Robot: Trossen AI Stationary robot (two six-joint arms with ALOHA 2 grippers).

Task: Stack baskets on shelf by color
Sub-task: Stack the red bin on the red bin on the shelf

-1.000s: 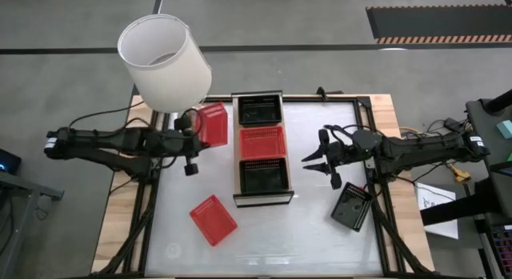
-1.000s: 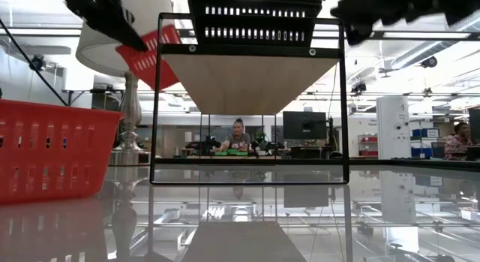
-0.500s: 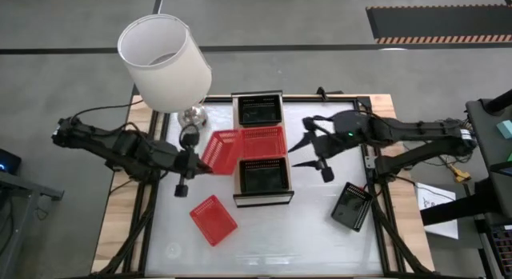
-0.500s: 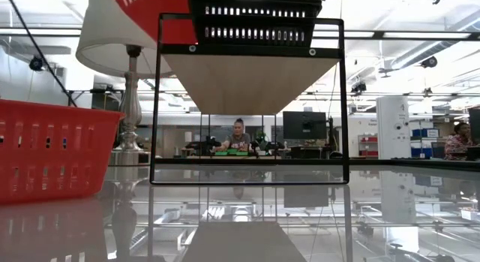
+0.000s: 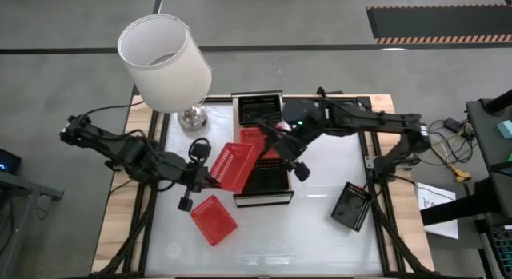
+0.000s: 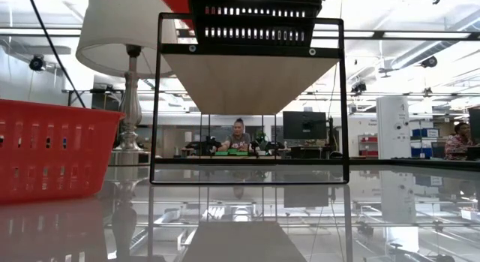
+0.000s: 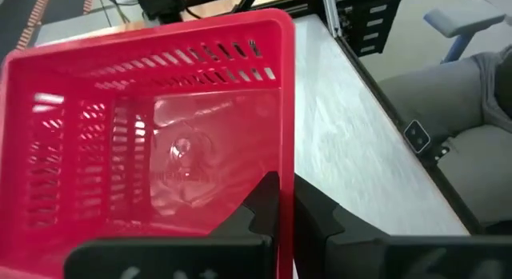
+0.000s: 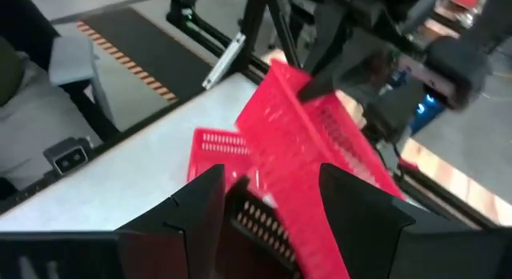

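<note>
My left gripper (image 5: 202, 175) (image 7: 285, 191) is shut on a red basket (image 5: 233, 165) (image 7: 152, 143) and holds it tilted at the left edge of the shelf (image 5: 237, 201). The shelf carries a black basket (image 5: 260, 111) at its far end, a red one (image 5: 254, 135) in the middle and a black one (image 5: 268, 180) at its near end. My right gripper (image 5: 277, 146) (image 8: 272, 195) hangs open over the shelf's middle, its fingers on either side of the held basket's (image 8: 312, 143) raised edge. A second red basket (image 5: 213, 220) and a black basket (image 5: 352, 205) lie on the table. My left gripper pinches one side wall of the red basket at its rim (image 7: 285, 151), one finger (image 7: 262, 201) inside the basket and one (image 7: 318, 213) outside. It comes from the table's left. The basket is lifted off the table and tipped, its open side turned up and toward my left arm. My right gripper: whether it touches the basket cannot be told.
A lamp with a white shade (image 5: 165, 61) stands at the table's far left corner, its base (image 5: 192, 117) beside the shelf. The low view shows the red basket on the table (image 6: 52, 149) close up and the black basket (image 6: 255, 18) on top of the shelf. People sit in the room behind.
My left gripper has carried the red basket from beside the lamp toward the near edge and to the right, up to the shelf's left edge, tipping it. My right gripper has swung left from the table's right side to above the shelf's middle, toward the held basket.
</note>
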